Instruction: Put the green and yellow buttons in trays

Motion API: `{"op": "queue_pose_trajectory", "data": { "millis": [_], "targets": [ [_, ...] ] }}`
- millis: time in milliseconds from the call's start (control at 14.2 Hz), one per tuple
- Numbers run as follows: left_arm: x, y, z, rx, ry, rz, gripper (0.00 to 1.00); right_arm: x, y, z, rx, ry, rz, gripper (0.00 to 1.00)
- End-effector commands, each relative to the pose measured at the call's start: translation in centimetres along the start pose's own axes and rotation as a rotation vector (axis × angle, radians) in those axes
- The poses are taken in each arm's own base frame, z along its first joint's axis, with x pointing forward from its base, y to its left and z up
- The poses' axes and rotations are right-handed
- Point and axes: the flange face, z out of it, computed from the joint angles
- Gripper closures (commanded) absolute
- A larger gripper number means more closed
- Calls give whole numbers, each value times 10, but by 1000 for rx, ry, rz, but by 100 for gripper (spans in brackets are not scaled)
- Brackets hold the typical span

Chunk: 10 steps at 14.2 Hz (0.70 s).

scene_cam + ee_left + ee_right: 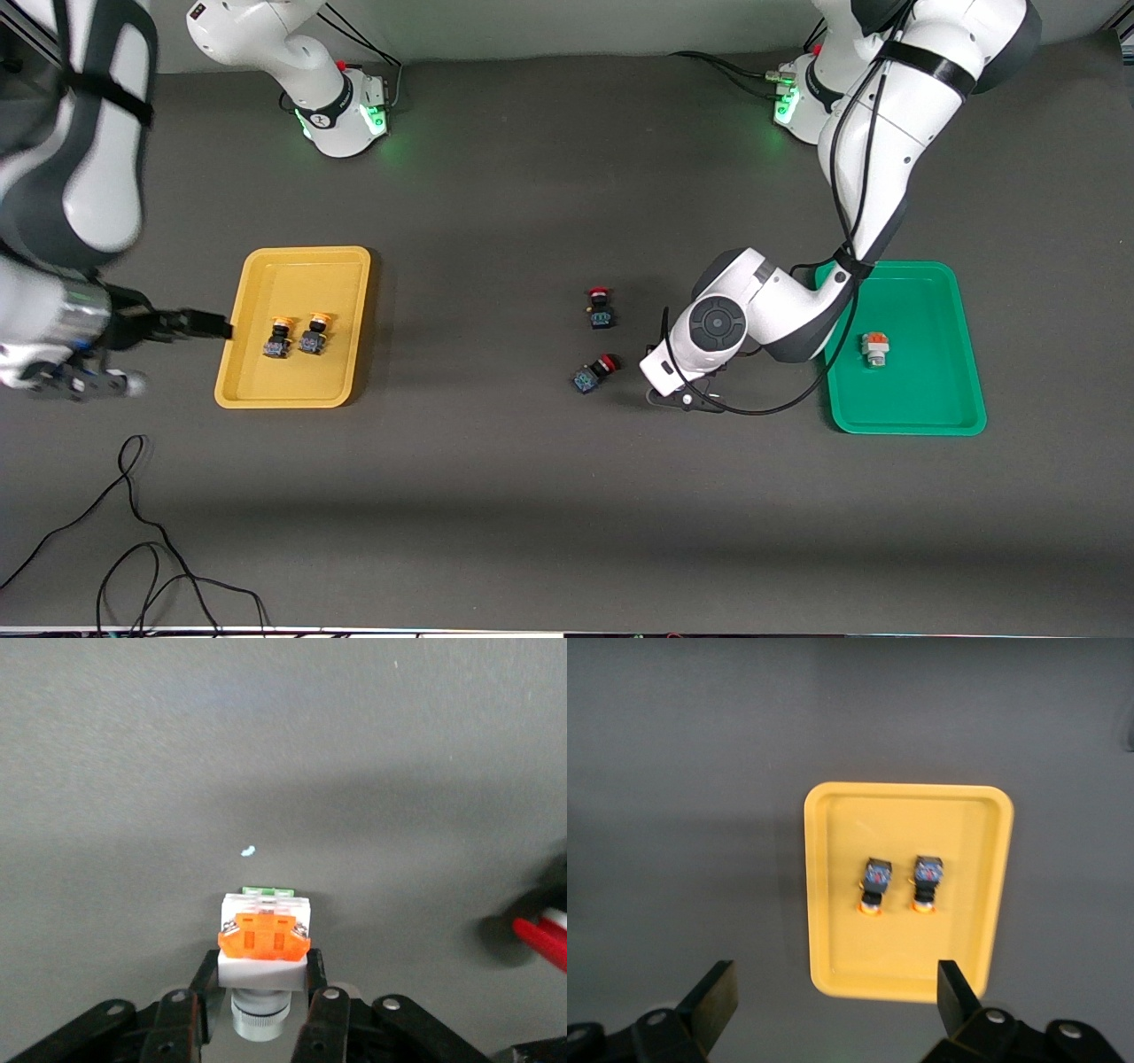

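Note:
The yellow tray [292, 266] holds two yellow-capped buttons [278, 338] [314, 334] side by side; they also show in the right wrist view [874, 883] [926, 881]. The green tray [921, 408] holds one white button [875, 349]. My left gripper [684, 396] is low over the table between the red switches and the green tray. In the left wrist view my left gripper [261, 967] is shut on the second white button [264, 939], with its orange patch up. The arm hides this button in the front view. My right gripper [204, 326] is open and empty, up in the air beside the yellow tray [908, 815].
Two red-capped black-and-blue switches [601, 307] [595, 372] lie on the dark table near its middle, close to my left gripper. One shows in the left wrist view [542, 939]. Loose black cables [142, 549] lie near the front edge at the right arm's end.

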Motion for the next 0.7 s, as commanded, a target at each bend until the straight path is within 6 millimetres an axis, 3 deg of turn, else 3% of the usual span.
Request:
{"op": "queue_pose_trajectory", "data": {
  "millis": [0, 211, 351, 492, 632],
  "targets": [
    [5, -10, -67, 1, 25, -85, 76, -30, -9, -31, -10, 4, 15, 0],
    [6, -42, -160, -67, -17, -214, 76, -37, 6, -33, -19, 8, 13, 0],
    [3, -90, -203, -73, -61, -287, 77, -47, 13, -37, 4, 9, -18, 0],
    [-6, -142, -228, -41, -101, -337, 77, -62, 21, -38, -21, 19, -40, 0],
    [-12, -208, -231, -22, -163, -303, 77, -83, 21, -33, -13, 31, -65, 0]
  ]
}}
